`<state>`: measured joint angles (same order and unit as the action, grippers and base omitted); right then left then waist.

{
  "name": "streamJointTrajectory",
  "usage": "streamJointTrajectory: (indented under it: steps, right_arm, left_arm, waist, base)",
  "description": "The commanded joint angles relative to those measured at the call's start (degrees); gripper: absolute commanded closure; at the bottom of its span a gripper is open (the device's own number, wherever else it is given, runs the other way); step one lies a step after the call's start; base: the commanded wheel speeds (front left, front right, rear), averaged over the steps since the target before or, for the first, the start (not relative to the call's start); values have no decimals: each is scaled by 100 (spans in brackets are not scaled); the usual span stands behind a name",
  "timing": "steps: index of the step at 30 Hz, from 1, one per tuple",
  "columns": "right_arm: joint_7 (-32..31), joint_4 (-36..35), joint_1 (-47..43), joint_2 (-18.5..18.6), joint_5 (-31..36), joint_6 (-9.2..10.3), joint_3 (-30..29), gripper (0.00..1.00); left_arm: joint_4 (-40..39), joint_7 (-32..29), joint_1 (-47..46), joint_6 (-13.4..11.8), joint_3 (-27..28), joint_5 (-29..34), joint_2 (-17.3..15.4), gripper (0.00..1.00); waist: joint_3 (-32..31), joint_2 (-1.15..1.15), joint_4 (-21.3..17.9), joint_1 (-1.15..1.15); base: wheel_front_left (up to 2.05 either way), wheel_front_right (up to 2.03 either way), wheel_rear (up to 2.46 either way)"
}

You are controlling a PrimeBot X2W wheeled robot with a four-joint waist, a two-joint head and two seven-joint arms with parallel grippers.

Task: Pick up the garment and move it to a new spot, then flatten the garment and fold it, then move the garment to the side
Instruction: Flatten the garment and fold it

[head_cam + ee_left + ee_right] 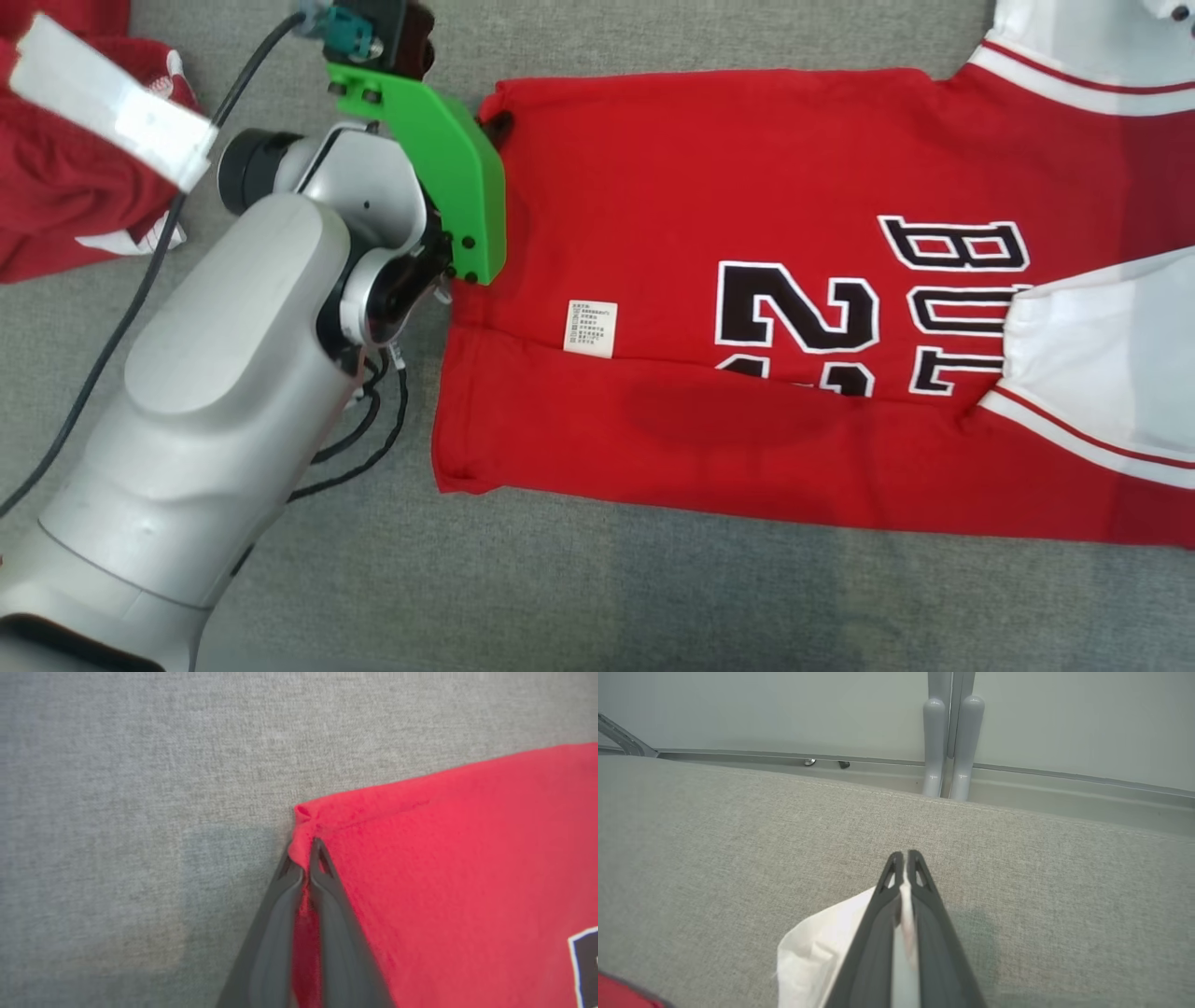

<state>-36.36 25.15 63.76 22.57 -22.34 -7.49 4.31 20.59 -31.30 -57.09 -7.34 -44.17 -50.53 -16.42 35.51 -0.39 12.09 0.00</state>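
L forearm comes in from the lower L of the head view and angles up and across. Its wrist w/ the green bracket is turned toward the red jersey.

L gripper is clamped on the jersey's far hem corner. In the L wrist view the two dark fingers are pinched together w/ red cloth squeezed between them, and the corner is bunched just past the tips.

R gripper is also clenched, w/ the white sleeve caught between its fingers. It's tilted low over the grey fabric surface.

The jersey lies flat on that surface, long axis L-R across the head view. Hem is toward the L arm, and the white sleeves and black lettering are toward the R. A flap along the near edge laps over the bottom of the numerals, and a white care label sits by that fold.

A 2nd red garment lies at upper L, apart from the jersey.
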Motion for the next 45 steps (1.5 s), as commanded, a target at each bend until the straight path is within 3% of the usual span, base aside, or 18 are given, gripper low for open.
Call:
streamJointTrajectory:
  steps: [1,6,13,24,31,38,45]
  right_arm:
    - [101,-236,-227,125,-211,0,49,100]
    - [285,-1112,-1114,362,-862,-1,15,100]
    - [517,-2341,-2795,515,-1409,-1,-499,100]
    - [678,-4203,-5271,-254,-1702,-1,-1261,100]
    - [733,-4609,-5879,-588,-1687,-1,-1202,100]
    - [713,-4687,-6176,-749,-1738,-1,-1272,100]
    - [654,-4617,-6436,-809,-1698,-1,-1346,100]
  left_arm:
    - [25,107,300,-20,1,-68,-48,100]
    - [-231,523,682,-73,200,-154,-215,100]
    - [-777,942,1308,-225,282,-95,-487,100]
    - [-1819,1395,2265,-581,409,75,-1123,100]
    - [-2349,1962,2923,-628,384,312,-1429,100]
    - [-2393,2641,3416,-421,250,657,-1693,100]
    - [-2122,3130,3690,-269,40,876,-1622,100]
  waist:
    - [-234,39,-182,0]
    - [-572,39,-371,0]
    - [-985,39,-570,0]
    - [-1269,39,-947,0]
    - [-1423,39,-1141,0]
    - [-1534,39,-1134,0]
    - [-1592,39,-1039,0]
  base:
    - [0,0,0]
    - [0,0,0]
    - [0,0,0]
    - [0,0,0]
    - [0,0,0]
    - [0,0,0]
    - [0,0,0]
